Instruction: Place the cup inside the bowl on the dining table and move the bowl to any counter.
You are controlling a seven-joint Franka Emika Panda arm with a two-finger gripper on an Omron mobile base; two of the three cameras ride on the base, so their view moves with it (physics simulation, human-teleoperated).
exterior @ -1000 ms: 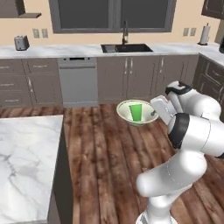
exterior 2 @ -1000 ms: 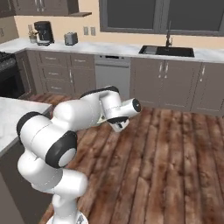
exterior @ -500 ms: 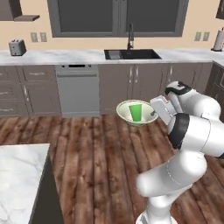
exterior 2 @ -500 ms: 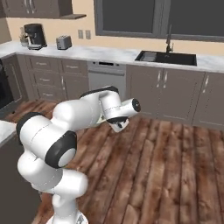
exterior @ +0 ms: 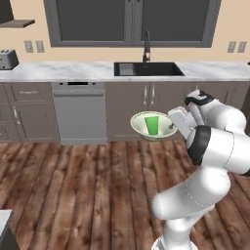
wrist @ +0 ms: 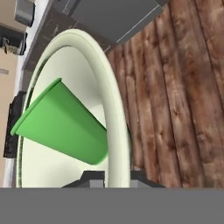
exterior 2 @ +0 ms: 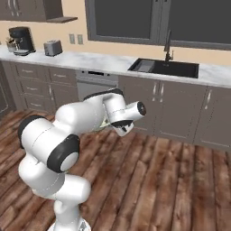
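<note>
the pincer (wrist: pixel 111 177) was clamped on the rim of the bowl (exterior: pixel 141 128), held above the wood floor (exterior: pixel 88 190); the cup (exterior: pixel 153 124) stood upright inside it.

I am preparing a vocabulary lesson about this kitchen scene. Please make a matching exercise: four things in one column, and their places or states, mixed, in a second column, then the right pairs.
Things:
1. cup
2. bowl
3. claw
4. toaster

Places or states:
A. shut on the rim of the bowl
B. stands on the counter, far left
C. stands upright inside the bowl
D. held in the air above the wooden floor

Right pairs: 1-C, 2-D, 3-A, 4-B
</note>
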